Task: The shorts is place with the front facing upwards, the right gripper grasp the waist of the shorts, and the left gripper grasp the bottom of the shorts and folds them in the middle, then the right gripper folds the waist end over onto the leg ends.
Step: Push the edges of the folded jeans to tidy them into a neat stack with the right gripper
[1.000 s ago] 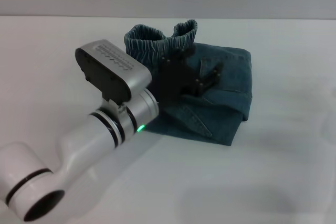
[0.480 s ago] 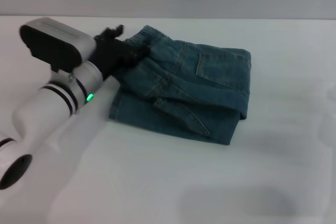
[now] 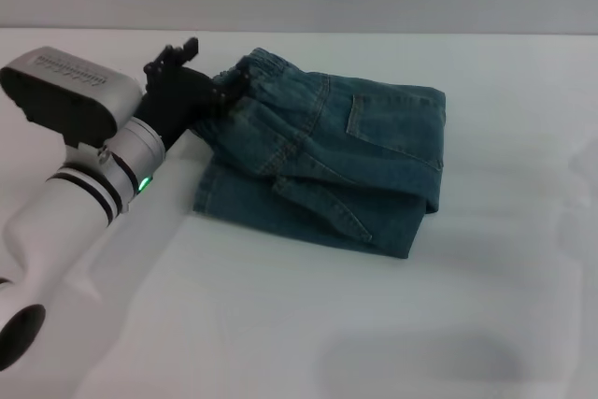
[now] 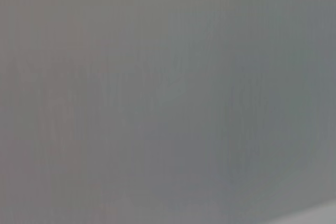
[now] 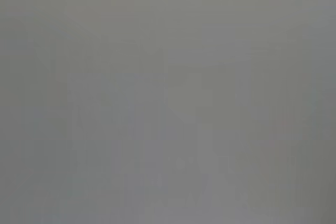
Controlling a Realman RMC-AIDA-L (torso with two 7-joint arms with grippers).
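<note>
Since earlier frame: left arm drawn back toward left edge, waistband dropped from raised to flat on folded stack. White surface (image 3: 374,324) carries folded denim shorts (image 3: 355,165) at centre, pocket side up, elastic waist end at far left corner. Left pincer (image 3: 201,67) just beside that waist corner, at or against cloth edge; fingers spread, released, nothing held. Right pincer out of view. Both wrist views plain grey, nothing discernible.
</note>
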